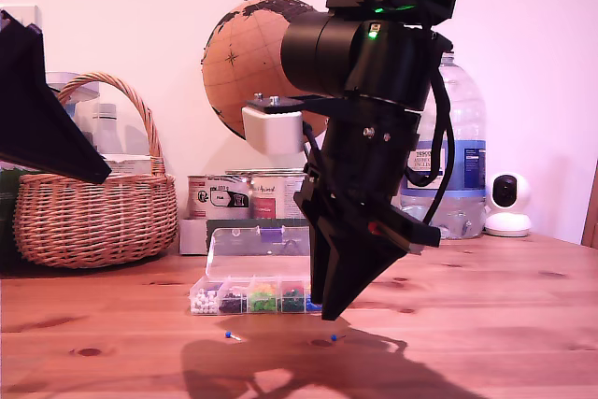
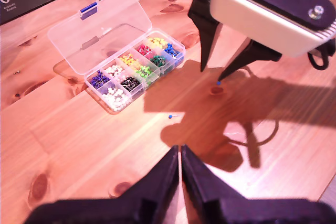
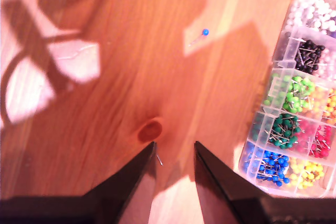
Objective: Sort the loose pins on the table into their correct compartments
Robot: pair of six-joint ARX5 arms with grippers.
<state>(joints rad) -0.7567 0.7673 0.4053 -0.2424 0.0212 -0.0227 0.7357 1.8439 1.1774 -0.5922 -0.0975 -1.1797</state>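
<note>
On the table (image 1: 486, 324), our clear box (image 2: 118, 64) lies lid-open. My second gripper (image 3: 175, 153), jaws spread, hovers over a blue pin (image 1: 334, 337); its shaft apparently shows at one fingertip. My first gripper (image 2: 180, 156), jaws pressed together, waits. Next: descend and pinch. Another blue pin (image 2: 170, 116) lies nearby.

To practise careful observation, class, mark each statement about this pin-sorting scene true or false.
1. The pin box has its lid open. True.
2. Two blue pins lie loose on the table. True.
3. My second gripper has its jaws shut. False: they stand apart.
4. The wicker basket stands at the exterior view's right. False: it stands at that view's left.
</note>
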